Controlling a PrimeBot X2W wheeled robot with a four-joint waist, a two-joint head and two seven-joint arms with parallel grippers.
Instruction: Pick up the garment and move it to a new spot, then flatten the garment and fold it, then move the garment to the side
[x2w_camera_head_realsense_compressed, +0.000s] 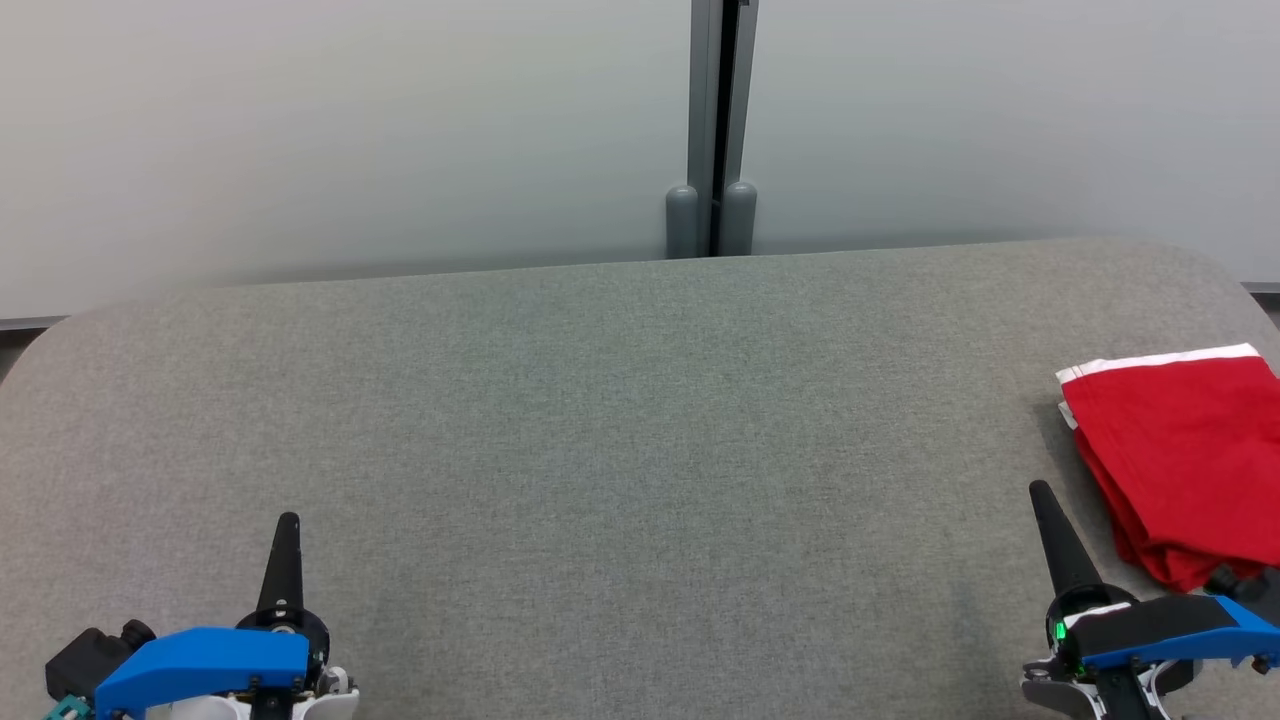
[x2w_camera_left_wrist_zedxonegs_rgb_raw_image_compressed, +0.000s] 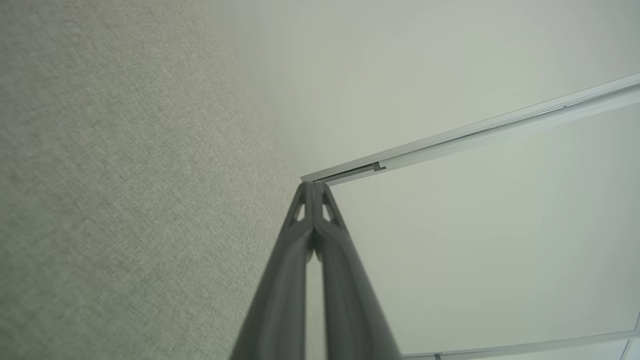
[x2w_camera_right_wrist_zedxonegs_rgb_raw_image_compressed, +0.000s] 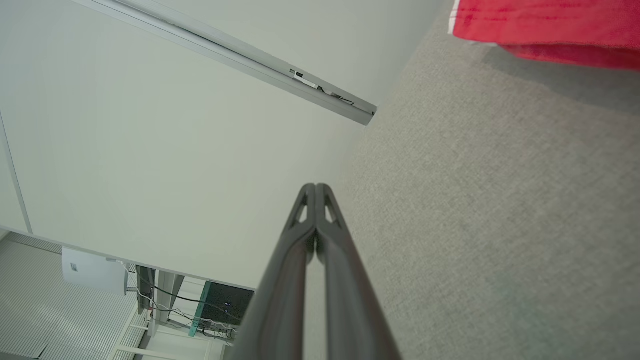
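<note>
apparently the task is at its last step, or just past it. the garment, red w/ a white band along its far edge, lies in a folded stack at the right edge of the frame in the head view, on the grey cloth-covered table. part of it is cut off by the frame edge, so i cannot tell how neat the whole fold is; the near corner looks a bit bunched.

the left gripper is at the lower left, low over the table, well apart from the garment. its fingers are pressed together w/ nothing between them, as the left wrist view confirms. the right gripper is at the lower right, just beside the garment's near left side but not touching it. it is also fully closed and empty; in the right wrist view the garment is in the upper right corner, apart from the fingertips.

my judgement: fold and move to the side look done. if anything is left, the next move calls for the right gripper to tidy the bunched corner w/o pulling the layers open.
</note>
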